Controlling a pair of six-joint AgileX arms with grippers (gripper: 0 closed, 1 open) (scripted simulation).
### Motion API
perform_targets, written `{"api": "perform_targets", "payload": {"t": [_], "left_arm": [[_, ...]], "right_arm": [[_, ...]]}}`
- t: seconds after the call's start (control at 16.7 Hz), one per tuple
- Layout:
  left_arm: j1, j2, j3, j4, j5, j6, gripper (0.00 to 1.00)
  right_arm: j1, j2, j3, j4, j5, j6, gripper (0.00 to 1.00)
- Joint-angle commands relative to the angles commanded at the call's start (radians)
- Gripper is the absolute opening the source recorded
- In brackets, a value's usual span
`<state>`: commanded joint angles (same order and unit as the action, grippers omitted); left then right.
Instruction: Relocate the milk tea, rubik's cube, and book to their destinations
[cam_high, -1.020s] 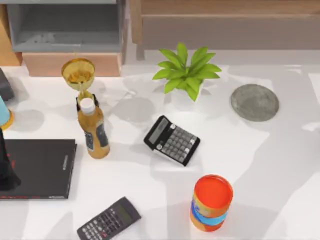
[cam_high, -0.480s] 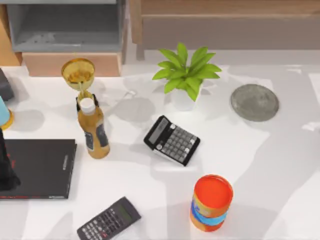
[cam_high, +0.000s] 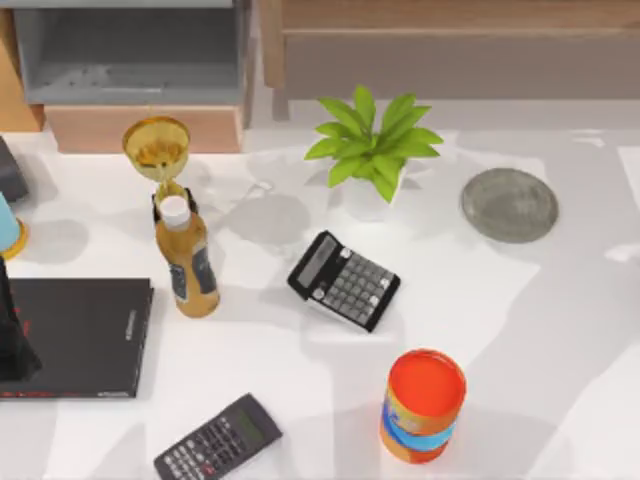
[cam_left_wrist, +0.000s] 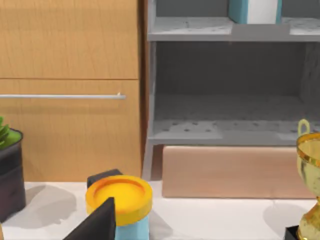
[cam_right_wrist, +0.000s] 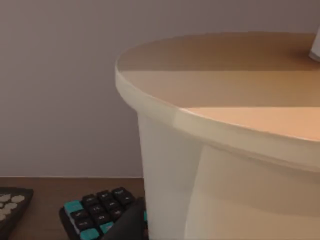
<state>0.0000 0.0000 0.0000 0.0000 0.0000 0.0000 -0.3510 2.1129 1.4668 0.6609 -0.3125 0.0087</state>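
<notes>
Right gripper (cam_right_wrist: 127, 225) sits hard against the milk tea (cam_right_wrist: 225, 125), just below its orange-tan lid (cam_right_wrist: 220, 75), with the white straw (cam_right_wrist: 315, 47) at the rim's far side. Whether it has closed on the cup cannot be told. The cup stands beside a dark keyboard (cam_right_wrist: 100, 207) with teal keys, over a brown surface.

Left gripper (cam_high: 12, 345) hangs at the table's left edge above the black flat laptop (cam_high: 80, 335); its grip cannot be told either. The book (cam_left_wrist: 252, 10), light blue, stands on the shelf (cam_left_wrist: 200, 30).

The cup is likely thin-walled, slick and weighted by its drink. It is best held around the body under the lid, gently and upright.
</notes>
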Motion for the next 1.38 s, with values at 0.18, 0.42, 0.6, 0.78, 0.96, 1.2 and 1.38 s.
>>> {"api": "perform_targets", "payload": {"t": [0.18, 0.42, 0.6, 0.78, 0.96, 1.2, 1.38], "left_arm": [[0.000, 0.000, 0.000, 0.000, 0.000, 0.000, 1.00], [0.000, 0.000, 0.000, 0.000, 0.000, 0.000, 1.00], [0.000, 0.000, 0.000, 0.000, 0.000, 0.000, 1.00], [0.000, 0.000, 0.000, 0.000, 0.000, 0.000, 1.00], [0.000, 0.000, 0.000, 0.000, 0.000, 0.000, 1.00], [0.000, 0.000, 0.000, 0.000, 0.000, 0.000, 1.00], [0.000, 0.000, 0.000, 0.000, 0.000, 0.000, 1.00]], "right_arm": [[0.010, -0.038, -0.058, 0.023, 0.001, 0.018, 0.00], [-0.017, -0.112, -0.192, 0.058, 0.003, 0.044, 0.00], [-0.045, -0.173, -0.281, 0.070, -0.013, 0.040, 0.00], [-0.063, -0.237, -0.337, 0.077, -0.048, 0.017, 0.00], [-0.066, -0.271, -0.352, 0.082, -0.069, 0.002, 0.00], [-0.059, -0.269, -0.347, 0.081, -0.066, 0.006, 0.00], [0.006, -0.310, -0.372, 0.071, -0.019, 0.034, 0.00]]}}
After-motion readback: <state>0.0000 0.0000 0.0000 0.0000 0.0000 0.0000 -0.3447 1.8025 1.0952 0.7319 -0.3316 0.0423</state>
